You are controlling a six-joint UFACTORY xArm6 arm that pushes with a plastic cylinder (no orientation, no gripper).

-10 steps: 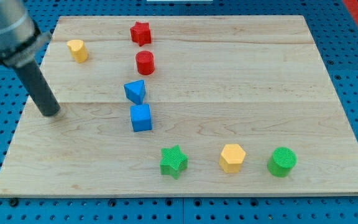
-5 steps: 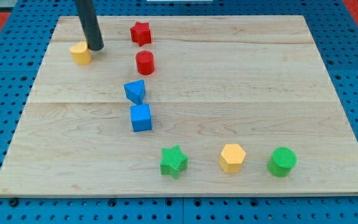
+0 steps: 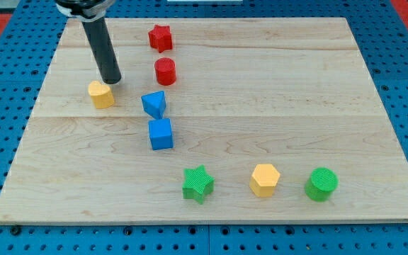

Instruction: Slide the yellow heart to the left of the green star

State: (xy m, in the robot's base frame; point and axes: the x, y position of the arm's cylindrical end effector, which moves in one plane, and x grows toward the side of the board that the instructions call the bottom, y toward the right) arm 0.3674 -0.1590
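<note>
The yellow heart (image 3: 101,94) lies on the wooden board (image 3: 275,85) at the view's left, well above and left of the green star (image 3: 197,183), which sits near the bottom edge. My tip (image 3: 112,80) stands just above and right of the yellow heart, touching or almost touching its upper right side. The dark rod rises from the tip toward the view's top left.
A red star (image 3: 160,37) and a red cylinder (image 3: 165,71) sit at the top middle. A blue triangular block (image 3: 154,104) and a blue cube (image 3: 161,134) lie right of the heart. A yellow hexagon (image 3: 265,179) and a green cylinder (image 3: 321,184) sit right of the green star.
The tip swung from the board's left edge up to the yellow heart, then moved down, and the heart slid down and slightly right with it. Other blocks did not move.
</note>
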